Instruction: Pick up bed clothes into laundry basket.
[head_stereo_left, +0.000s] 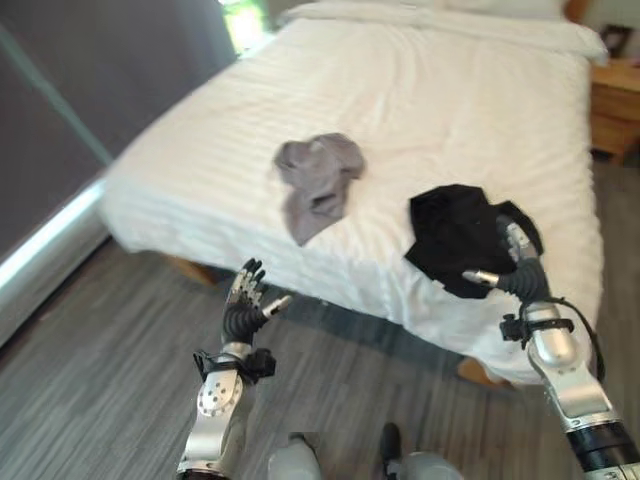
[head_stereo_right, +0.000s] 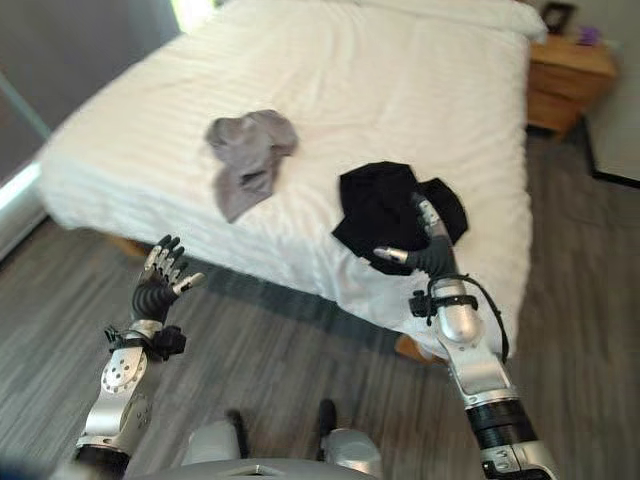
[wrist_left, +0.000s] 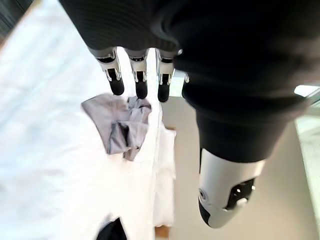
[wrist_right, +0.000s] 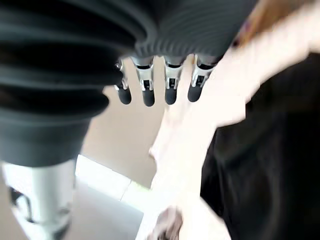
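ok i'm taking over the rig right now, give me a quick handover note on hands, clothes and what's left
Left hand: open, holding nothing, raised over the floor short of the bed's near edge.
Right hand: open, fingers straight, at the near edge of the black garment, not gripping it.
Grey garment: crumpled on the white bed, toward the middle, untouched.
Black garment: lies near the bed's front edge, on the robot's right.
Done: nothing picked up so far.
Left: grasp the black garment, then the grey one, and put both into the laundry basket, which you will need to locate first.
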